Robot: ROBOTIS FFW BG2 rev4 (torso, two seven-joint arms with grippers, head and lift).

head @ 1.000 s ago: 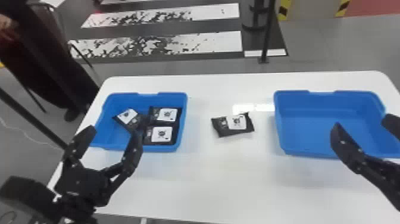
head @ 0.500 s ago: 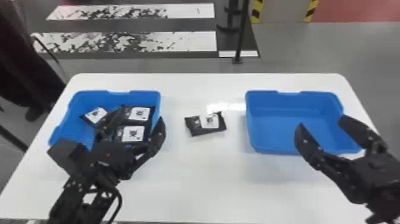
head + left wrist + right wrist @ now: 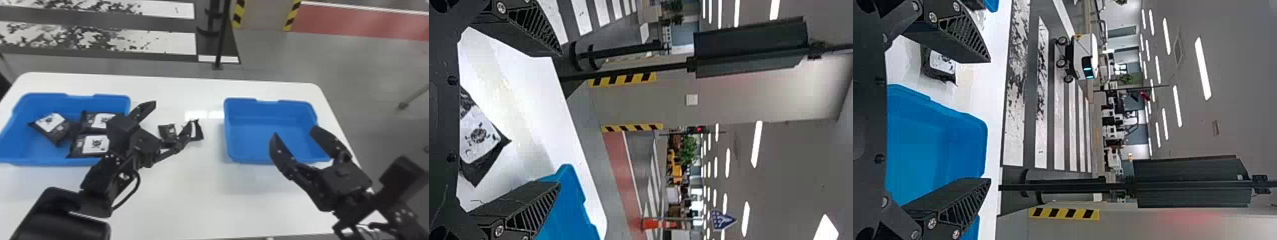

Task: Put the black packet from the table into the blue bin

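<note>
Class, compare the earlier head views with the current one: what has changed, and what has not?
The left gripper has moved rightward and forward from the left bin to above the black packet on the table, fingers open. Nothing was taken hold of or let go. Both bins, the three packets inside the left one and the black packet stayed put.

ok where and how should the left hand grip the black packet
Best from above, likely: the left hand pinching the black packet mid-length by its near and far edges, as it lies flat on the table, longer left to right than front to back.
</note>
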